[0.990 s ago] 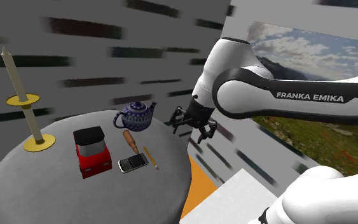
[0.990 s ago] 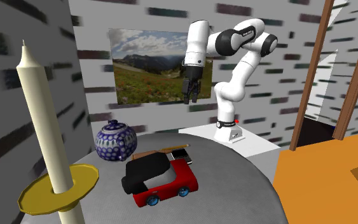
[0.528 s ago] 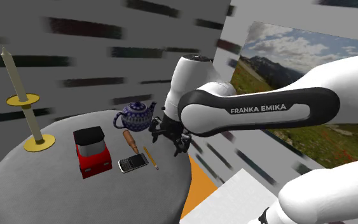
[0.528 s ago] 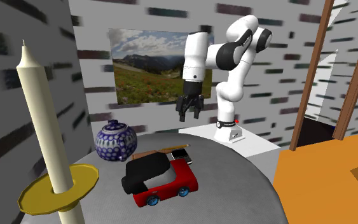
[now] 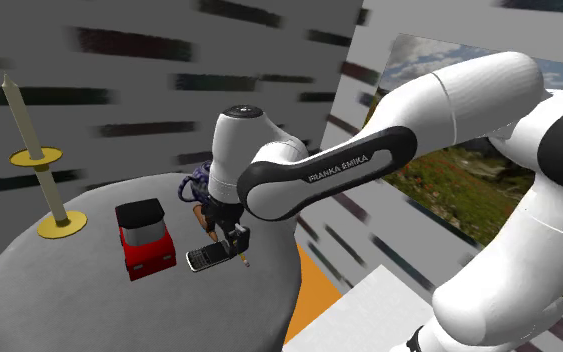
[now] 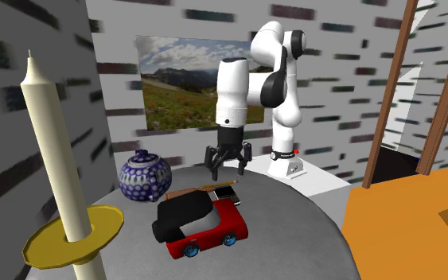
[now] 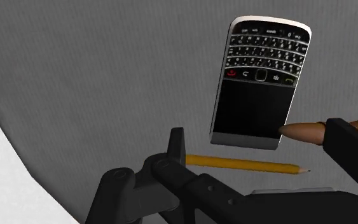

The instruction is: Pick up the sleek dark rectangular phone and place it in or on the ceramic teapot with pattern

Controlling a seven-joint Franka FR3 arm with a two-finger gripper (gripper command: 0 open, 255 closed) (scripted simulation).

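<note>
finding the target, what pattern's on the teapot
Blue with white dots; teapot shows best in second exterior view.

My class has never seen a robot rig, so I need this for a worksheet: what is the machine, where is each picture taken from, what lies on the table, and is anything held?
The machine is a white robot arm ending in a black two-finger gripper. One picture looks down from beside the arm's stand, one faces the arm across the round grey table, and one comes from a camera on the hand itself. On the table lie a dark phone with a keypad, a yellow pencil, a red toy car, a blue patterned teapot and a tall candle on a yellow holder. The fingers stand apart just above the phone, touching nothing, so nothing is held.
</note>
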